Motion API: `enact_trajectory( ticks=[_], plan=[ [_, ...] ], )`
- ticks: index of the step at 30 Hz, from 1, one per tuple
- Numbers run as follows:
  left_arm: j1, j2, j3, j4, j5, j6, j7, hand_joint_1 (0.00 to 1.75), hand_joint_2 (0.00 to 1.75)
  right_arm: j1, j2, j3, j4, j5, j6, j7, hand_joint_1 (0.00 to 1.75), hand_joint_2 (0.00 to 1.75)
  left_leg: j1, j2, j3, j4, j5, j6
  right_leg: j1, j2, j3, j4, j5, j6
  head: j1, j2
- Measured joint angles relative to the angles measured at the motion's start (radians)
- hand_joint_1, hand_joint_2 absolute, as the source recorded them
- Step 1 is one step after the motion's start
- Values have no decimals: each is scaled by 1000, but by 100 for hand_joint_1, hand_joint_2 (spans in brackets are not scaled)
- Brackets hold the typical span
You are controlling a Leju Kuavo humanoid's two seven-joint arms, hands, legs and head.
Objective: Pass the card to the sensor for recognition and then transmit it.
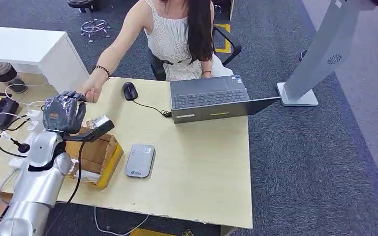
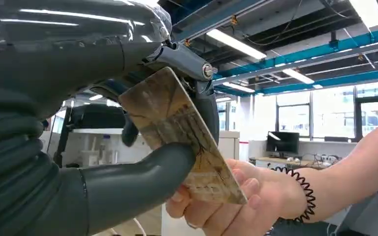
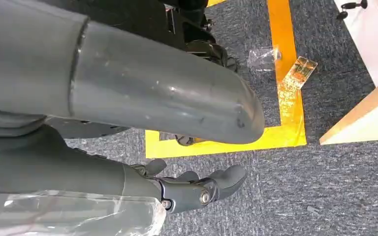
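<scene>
Desk (image 1: 202,162), card (image 2: 177,132) pinched in left hand (image 2: 103,147)

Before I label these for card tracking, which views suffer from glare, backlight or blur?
Left wrist view: bright windows and ceiling lights backlight the scene, yet the card stays sharp between the left hand and the person's hand. Head view: even light. Right wrist view: right hand soft, close-up.

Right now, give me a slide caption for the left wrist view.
Left hand pinches the card while a person's hand takes its far end.
</scene>
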Motion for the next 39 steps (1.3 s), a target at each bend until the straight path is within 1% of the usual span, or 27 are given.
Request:
enact_trajectory(
  ticks=[4,7,10,15,21,25,29,34,37,39],
  plan=[
    [1,0,0,0,8,-3,-8,175,175,0,0,0,0,0,0,0,0,0,0,0,0,0,0,0,0,0,0,0,0,0,0,0],
    [5,-1,0,0,39,-31,-27,175,175,0,0,0,0,0,0,-2,0,0,0,0,0,0,0,0,0,0,0,0,0,0,0,0],
    [15,-6,0,-8,49,-35,-33,175,175,1,0,0,0,0,0,-3,0,0,0,0,0,0,0,0,0,0,0,0,0,0,0,0],
    [50,-31,-18,-59,37,-27,-34,175,175,3,0,0,0,-1,0,-3,0,0,0,0,0,0,0,0,0,0,0,0,0,0,0,0],
    [95,-67,-81,-149,3,-45,-26,175,175,7,3,0,0,-2,-2,-9,0,0,0,0,0,0,0,0,0,0,-1,0,0,0,0,0],
    [119,-92,-140,-206,-24,-84,-11,175,175,8,7,0,0,-15,-3,-18,0,0,0,0,0,0,0,0,0,0,-1,0,0,0,0,0],
    [131,-108,-201,-246,-41,-146,7,175,175,11,8,0,0,-15,-3,-19,0,0,0,0,0,0,0,0,0,0,-1,0,0,0,0,0],
    [140,-119,-243,-267,-45,-169,11,175,175,15,8,-1,0,-16,-3,-20,0,0,0,0,0,0,0,0,0,0,-1,0,0,0,0,0],
    [144,-121,-268,-266,-61,-231,21,175,175,17,8,-3,0,-19,-2,-21,0,0,0,0,0,0,0,0,0,0,-1,0,0,0,0,0],
    [146,-123,-284,-258,-68,-253,29,175,175,17,8,-4,0,-19,0,-21,0,0,0,0,0,0,0,0,0,0,-1,0,0,0,0,0]
  ],
)
